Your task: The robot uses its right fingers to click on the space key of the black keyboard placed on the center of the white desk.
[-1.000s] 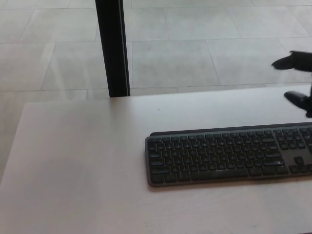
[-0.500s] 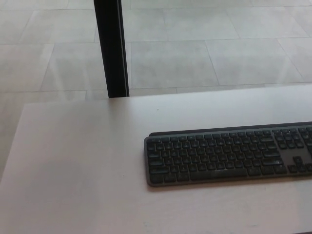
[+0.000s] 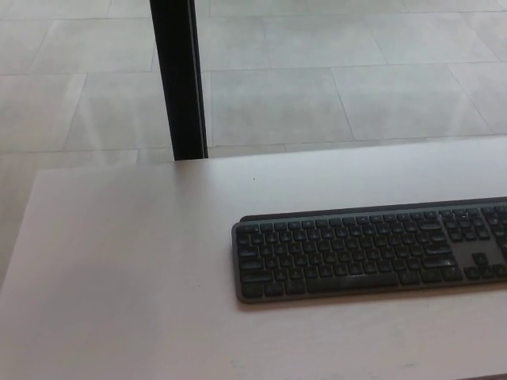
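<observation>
In the head view, the black keyboard (image 3: pixel 371 252) lies flat on the white desk (image 3: pixel 127 261), toward the right, its right end cut off by the picture's edge. Neither robot hand shows, so their fingers cannot be judged. A black post (image 3: pixel 178 79) rises behind the desk's far edge, over a tiled floor (image 3: pixel 333 71).

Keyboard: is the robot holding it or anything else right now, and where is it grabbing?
Nothing is seen held. Neither robot hand is in view, and the black keyboard lies untouched on the white desk.
</observation>
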Tool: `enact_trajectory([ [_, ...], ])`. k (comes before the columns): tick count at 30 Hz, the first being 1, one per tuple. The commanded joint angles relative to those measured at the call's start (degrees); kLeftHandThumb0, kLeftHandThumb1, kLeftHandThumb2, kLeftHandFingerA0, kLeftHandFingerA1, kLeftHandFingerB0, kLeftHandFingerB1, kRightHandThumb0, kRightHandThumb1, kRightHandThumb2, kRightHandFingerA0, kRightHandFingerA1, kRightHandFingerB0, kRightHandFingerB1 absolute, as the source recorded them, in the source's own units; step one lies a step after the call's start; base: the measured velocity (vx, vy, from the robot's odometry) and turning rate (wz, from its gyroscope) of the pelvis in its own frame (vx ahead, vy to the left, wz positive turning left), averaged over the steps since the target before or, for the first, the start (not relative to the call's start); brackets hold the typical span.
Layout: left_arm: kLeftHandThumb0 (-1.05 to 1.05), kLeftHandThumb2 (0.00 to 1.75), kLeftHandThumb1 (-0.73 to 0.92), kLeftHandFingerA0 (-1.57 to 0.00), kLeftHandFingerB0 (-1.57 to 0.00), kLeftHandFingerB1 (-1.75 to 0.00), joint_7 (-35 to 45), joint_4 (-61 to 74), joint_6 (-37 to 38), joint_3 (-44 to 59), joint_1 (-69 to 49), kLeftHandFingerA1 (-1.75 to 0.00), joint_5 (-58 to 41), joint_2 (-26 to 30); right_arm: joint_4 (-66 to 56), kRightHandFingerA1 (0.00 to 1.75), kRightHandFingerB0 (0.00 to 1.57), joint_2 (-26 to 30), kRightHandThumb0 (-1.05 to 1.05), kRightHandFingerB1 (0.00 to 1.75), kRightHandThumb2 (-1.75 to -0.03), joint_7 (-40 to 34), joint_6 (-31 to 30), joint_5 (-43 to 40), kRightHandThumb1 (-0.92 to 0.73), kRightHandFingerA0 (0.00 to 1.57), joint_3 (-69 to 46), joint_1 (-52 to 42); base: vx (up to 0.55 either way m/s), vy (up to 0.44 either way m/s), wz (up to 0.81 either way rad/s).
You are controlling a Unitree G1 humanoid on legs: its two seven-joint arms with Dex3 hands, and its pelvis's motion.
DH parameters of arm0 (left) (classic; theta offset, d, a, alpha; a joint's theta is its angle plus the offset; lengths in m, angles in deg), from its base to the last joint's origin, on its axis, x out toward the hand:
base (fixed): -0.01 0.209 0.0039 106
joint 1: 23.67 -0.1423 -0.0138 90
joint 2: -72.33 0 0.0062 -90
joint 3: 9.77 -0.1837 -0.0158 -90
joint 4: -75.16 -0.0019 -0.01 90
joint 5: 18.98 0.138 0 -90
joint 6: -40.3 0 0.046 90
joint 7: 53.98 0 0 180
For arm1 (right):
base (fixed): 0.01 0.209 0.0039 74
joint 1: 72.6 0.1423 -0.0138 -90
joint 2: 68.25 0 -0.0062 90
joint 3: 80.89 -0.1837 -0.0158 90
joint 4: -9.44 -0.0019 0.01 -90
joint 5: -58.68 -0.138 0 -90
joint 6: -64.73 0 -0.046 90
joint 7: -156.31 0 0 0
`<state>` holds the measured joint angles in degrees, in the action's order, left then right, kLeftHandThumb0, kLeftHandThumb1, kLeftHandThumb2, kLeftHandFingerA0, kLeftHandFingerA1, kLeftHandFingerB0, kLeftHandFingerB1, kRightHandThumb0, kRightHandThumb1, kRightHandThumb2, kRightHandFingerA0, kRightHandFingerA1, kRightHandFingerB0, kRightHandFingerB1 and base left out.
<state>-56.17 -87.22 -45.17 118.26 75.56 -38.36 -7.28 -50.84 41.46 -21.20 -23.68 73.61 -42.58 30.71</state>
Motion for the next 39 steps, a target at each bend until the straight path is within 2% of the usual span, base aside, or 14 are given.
enact_trajectory([
  [1, -0.55, 0.62, 0.73, -0.72, -0.58, -0.53, 0.53, -0.4, 1.43, 1.08, -1.47, -0.64, -1.55, 1.29, 13.42, 1.49, 0.66, -11.22, -0.44, 0.89, -0.91, -13.27, -9.59, -27.12, -0.34, 1.13, -24.31, -1.71, 0.0, 0.0, 0.0],
  [3, -0.55, 0.62, 0.73, -0.73, -0.57, -0.52, 0.48, -0.27, 1.52, 0.97, -1.65, -0.65, -1.44, 1.22, 14.48, 1.45, 0.77, -11.28, -0.48, 0.93, -0.95, -12.71, -10.22, -27.94, -0.33, 1.24, -25.63, -1.29, 0.0, 0.0, 0.0],
  [8, -0.55, 0.62, 0.74, -0.71, -0.55, -0.52, 0.35, -0.13, 1.03, 1.11, -1.5, -0.64, -1.62, 1.32, 14.6, 1.56, 1.01, -13.82, -0.41, 1.24, -1.0, -12.0, -11.54, -30.08, -0.27, 1.12, -28.35, -0.51, 0.0, 0.0, 0.0],
  [11, -0.55, 0.62, 0.73, -0.74, -0.57, -0.52, 0.31, -0.09, 1.09, 1.07, -1.32, -0.65, -1.56, 1.36, 13.43, 1.57, 0.92, -15.19, -0.41, 1.26, -1.02, -11.49, -12.64, -30.19, -0.29, 1.0, -28.84, -0.68, 0.0, 0.0, 0.0],
  [18, -0.56, 0.62, 0.73, -0.73, -0.57, -0.54, 0.0, 0.14, 1.18, 0.4, -0.85, -0.65, -0.81, 1.52, 15.25, 1.61, 1.01, -15.36, -0.42, 1.3, -1.06, -10.56, -11.82, -28.94, -0.29, 1.15, -28.08, -1.24, 0.0, 0.0, 0.0],
  [21, -0.55, 0.62, 0.73, -0.74, -0.59, -0.54, 0.38, -0.02, 0.97, 0.9, -0.76, -0.66, -1.35, 1.51, 14.42, 1.45, 1.05, -16.06, -0.45, 1.19, -1.04, -10.45, -12.09, -28.97, -0.34, 1.32, -27.47, -1.57, 0.0, 0.0, 0.0],
  [23, -0.55, 0.62, 0.73, -0.75, -0.58, -0.54, 0.42, -0.27, 0.84, 0.86, -0.61, -0.67, -1.24, 1.67, 14.36, 1.64, 1.01, -16.26, -0.4, 1.32, -1.05, -9.43, -12.47, -29.82, -0.29, 1.12, -27.3, -1.74, 0.0, 0.0, 0.0],
  [24, -0.55, 0.62, 0.73, -0.74, -0.57, -0.54, 0.45, -0.27, 0.75, 1.19, -0.43, -0.67, -1.59, 1.63, 14.46, 1.38, 1.08, -16.15, -0.39, 1.16, -1.01, -9.26, -13.03, -30.28, -0.27, 1.31, -27.2, -1.7, 0.0, 0.0, 0.0],
  [25, -0.56, 0.62, 0.73, -0.76, -0.59, -0.54, -0.06, -0.34, 0.74, 0.74, -0.33, -0.66, -1.02, 1.79, 14.3, 1.37, 1.1, -16.47, -0.38, 1.17, -1.01, -9.72, -12.7, -30.03, -0.27, 1.32, -26.7, -1.71, 0.0, 0.0, 0.0],
  [26, -0.56, 0.62, 0.72, -0.75, -0.58, -0.53, -0.09, -0.38, 0.66, 0.83, -0.2, -0.66, -1.09, 1.84, 14.88, 1.59, 1.02, -16.43, -0.39, 1.27, -1.02, -9.09, -12.17, -29.9, -0.28, 1.13, -25.96, -1.96, 0.0, 0.0, 0.0],
  [32, -0.55, 0.62, 0.74, -0.72, -0.55, -0.52, 0.37, -0.47, 0.65, 0.98, 0.04, -0.65, -1.02, 1.85, 14.53, 1.32, 1.05, -16.74, -0.4, 1.09, -0.97, -8.29, -11.89, -31.0, -0.27, 1.34, -22.53, -2.99, 0.0, 0.0, 0.0],
  [33, -0.55, 0.62, 0.73, -0.74, -0.56, -0.52, 0.1, -0.44, 0.95, 0.98, 0.03, -0.64, -0.96, 1.75, 14.27, 1.5, 0.94, -16.81, -0.48, 1.12, -0.86, -8.7, -12.31, -30.97, -0.39, 1.18, -21.3, -3.29, 0.0, 0.0, 0.0],
  [35, -0.55, 0.62, 0.74, -0.74, -0.58, -0.53, 0.22, -0.39, 0.95, 0.91, 0.05, -0.65, -0.92, 1.84, 14.09, 1.38, 0.84, -17.19, -0.47, 0.97, -0.94, -7.33, -10.88, -32.02, -0.36, 1.28, -19.65, -4.22, 0.0, 0.0, 0.0],
  [39, -0.54, 0.61, 0.72, -0.74, -0.57, -0.55, -0.18, -0.26, 0.64, 1.45, 0.4, -0.69, -1.53, 1.81, 12.22, 1.46, 0.96, -17.55, -0.49, 1.18, -0.84, -8.85, -12.13, -33.1, -0.42, 1.14, -16.0, -5.95, 0.0, 0.0, 0.0],
])
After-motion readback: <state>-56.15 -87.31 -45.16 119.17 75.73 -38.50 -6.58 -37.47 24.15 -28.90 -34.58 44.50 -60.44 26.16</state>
